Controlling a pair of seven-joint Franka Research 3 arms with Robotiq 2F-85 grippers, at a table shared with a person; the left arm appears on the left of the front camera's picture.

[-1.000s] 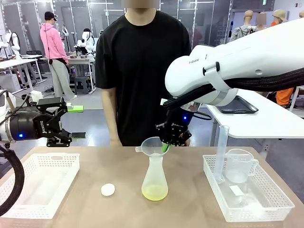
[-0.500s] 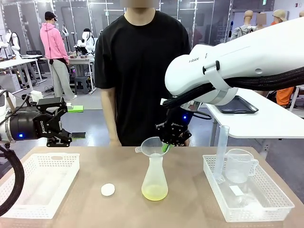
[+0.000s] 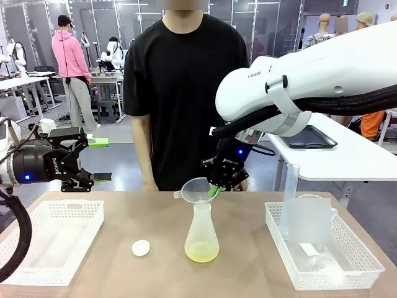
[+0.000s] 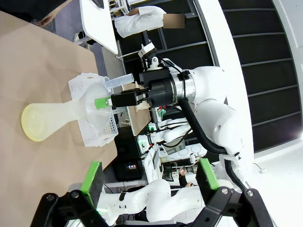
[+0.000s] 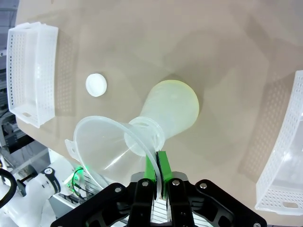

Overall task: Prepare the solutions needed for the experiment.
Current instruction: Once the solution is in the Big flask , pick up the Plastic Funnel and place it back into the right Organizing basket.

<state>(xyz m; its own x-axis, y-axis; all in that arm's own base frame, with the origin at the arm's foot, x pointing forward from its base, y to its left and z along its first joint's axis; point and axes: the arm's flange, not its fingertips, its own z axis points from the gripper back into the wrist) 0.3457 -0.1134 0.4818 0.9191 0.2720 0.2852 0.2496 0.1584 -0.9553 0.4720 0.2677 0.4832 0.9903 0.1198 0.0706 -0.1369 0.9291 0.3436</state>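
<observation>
Sitting in flask (image 3: 201, 225): shallow pale yellow-green solutions (image 3: 201, 251); right tool (image 3: 214, 191) clamped on funnel (image 3: 195, 189) rim; left tool (image 3: 85, 162) apart.

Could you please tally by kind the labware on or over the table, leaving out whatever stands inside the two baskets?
Baskets: 2, the left basket and the right basket
Conical flask: 1
Funnel: 1
Round white cap: 1
Total: 5

Measuring jug (image 3: 308, 218) blurred; right basket (image 5: 280, 156) cut off by right wrist view's edge.
</observation>
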